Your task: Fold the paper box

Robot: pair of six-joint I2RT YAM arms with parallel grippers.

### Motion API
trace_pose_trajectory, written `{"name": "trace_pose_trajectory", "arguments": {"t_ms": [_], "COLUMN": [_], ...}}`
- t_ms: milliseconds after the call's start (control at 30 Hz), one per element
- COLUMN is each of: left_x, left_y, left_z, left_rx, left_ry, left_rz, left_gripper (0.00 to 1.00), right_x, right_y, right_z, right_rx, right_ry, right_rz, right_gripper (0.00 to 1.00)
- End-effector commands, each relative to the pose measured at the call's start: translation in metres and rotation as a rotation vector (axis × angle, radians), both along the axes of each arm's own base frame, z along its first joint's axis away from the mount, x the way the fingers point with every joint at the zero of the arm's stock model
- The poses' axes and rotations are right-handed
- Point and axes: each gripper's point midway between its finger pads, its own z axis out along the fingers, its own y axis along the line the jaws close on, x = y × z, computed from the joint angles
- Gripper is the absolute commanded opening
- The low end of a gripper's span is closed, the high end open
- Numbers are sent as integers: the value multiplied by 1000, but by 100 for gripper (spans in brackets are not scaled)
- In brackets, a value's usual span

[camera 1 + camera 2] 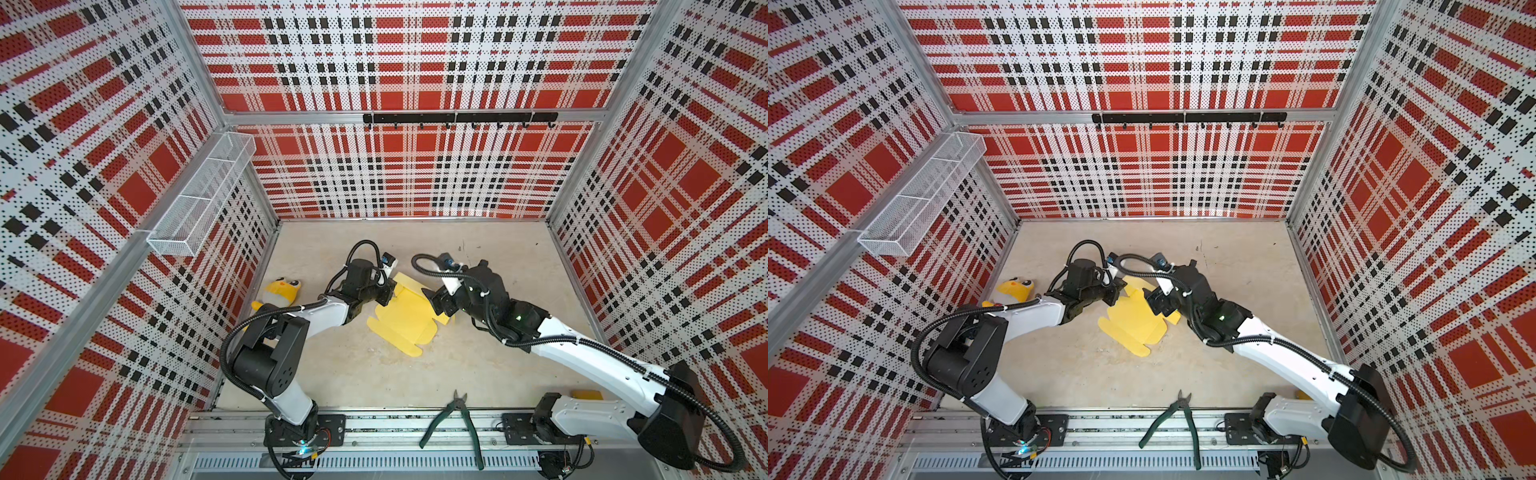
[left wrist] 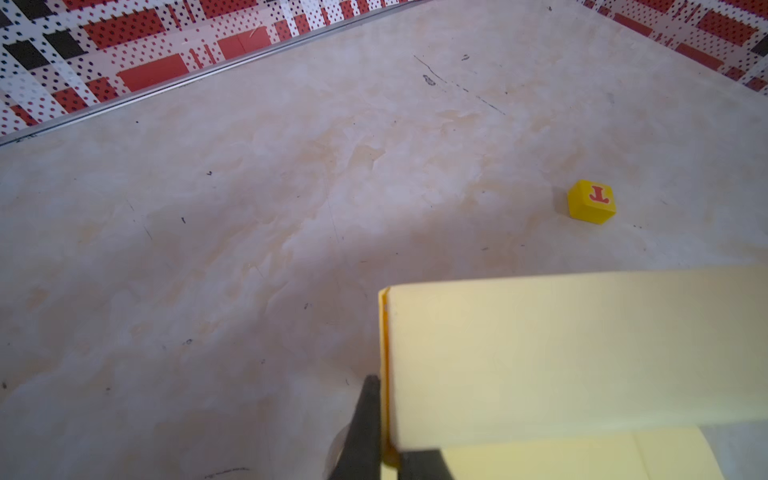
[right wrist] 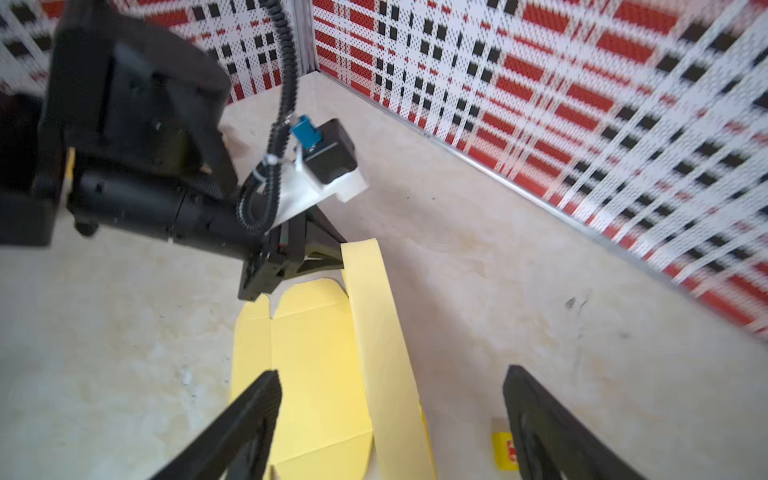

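The left gripper (image 2: pixel 385 415) pinches one end of a side flap (image 3: pixel 374 332) of the paper box (image 1: pixel 405 320), apparently to hold it upright. The right gripper (image 3: pixel 390 374) hangs spread over the flap's other end. The rest of the box lies flat between them.

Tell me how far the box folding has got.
Done: one long side flap of the paper box stands raised. In hand: the left claw is shut on that flap's end; the right claw is open, holding nothing. Left: the rest of it lies flat, unfolded.
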Motion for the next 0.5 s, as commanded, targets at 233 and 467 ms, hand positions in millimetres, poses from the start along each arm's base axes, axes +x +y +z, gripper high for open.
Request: {"name": "trace_pose_trajectory", "arguments": {"t_ms": [233, 467], "left_x": [-2, -10], "left_y": [-17, -33], "left_z": [5, -9], "left_rx": [-12, 29], "left_ry": [-64, -74], "left_rz": [-49, -104], "left_gripper": [0, 0], "right_x": [45, 75], "right_y": [27, 49], "right_z": [-38, -73], "right_rx": [399, 438], "right_ry": [450, 592], "right_rz": [29, 25], "right_gripper": [80, 80]}}
